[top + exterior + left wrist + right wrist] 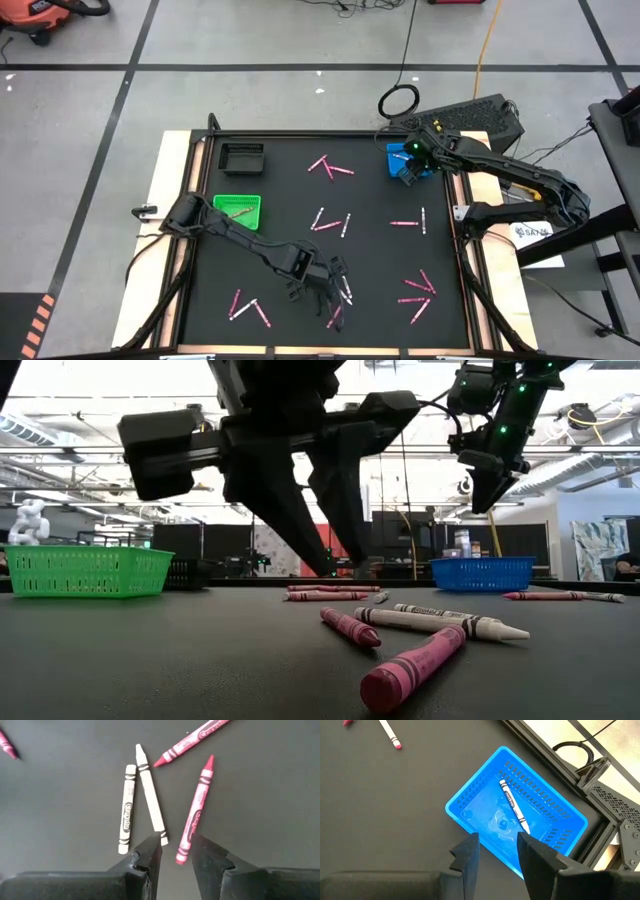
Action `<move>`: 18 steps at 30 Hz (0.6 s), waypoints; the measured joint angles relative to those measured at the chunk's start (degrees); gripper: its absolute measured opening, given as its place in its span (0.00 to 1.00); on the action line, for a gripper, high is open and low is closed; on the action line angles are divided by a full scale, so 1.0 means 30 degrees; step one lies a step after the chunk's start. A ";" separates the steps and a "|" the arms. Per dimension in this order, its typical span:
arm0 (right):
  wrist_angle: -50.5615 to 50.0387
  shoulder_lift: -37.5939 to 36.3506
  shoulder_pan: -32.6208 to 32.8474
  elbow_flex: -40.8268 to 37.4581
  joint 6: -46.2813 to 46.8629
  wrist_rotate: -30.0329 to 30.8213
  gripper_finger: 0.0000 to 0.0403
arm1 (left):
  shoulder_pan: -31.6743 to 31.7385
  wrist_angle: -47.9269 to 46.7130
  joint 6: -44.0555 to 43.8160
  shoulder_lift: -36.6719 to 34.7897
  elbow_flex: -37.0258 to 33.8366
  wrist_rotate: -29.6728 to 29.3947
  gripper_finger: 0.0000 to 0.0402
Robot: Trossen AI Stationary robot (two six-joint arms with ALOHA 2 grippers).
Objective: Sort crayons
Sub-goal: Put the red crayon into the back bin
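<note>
Overhead, the left gripper (335,290) hovers over crayons (343,292) on the counter (380,260). Its wrist view shows empty, parted fingers (148,851) straddling a white and a pink crayon; closing risks pinching both. The right gripper (497,851), open and empty, hangs above the blue tray (465,802).

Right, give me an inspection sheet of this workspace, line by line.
Surface: black mat, wooden border.
Job's things: pink and white crayons scattered; one white crayon in the blue tray; one crayon in the green tray.
Clutter: black tray, contents unclear.
Grippers: left gripper open, low over two white crayons and a pink one; right gripper open, empty, above the blue tray.
Cables: coiled black cable and yellow cord on the floor.
Surroundings: taped floor, red vacuum.
</note>
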 joint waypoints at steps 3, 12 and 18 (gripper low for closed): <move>0.0006 -0.0001 0.0000 0.0000 -0.0006 0.0000 0.29 | -0.0025 0.0062 0.0004 0.0172 0.0000 0.0534 0.25; 0.0035 -0.0001 0.0000 0.0000 -0.0042 0.0000 0.29 | -0.0044 0.0474 0.0021 0.0675 0.0029 0.1066 0.25; 0.0028 -0.0001 0.0000 0.0000 -0.0050 0.0000 0.29 | -0.0044 0.0354 0.0142 0.1033 -0.0007 0.1076 0.25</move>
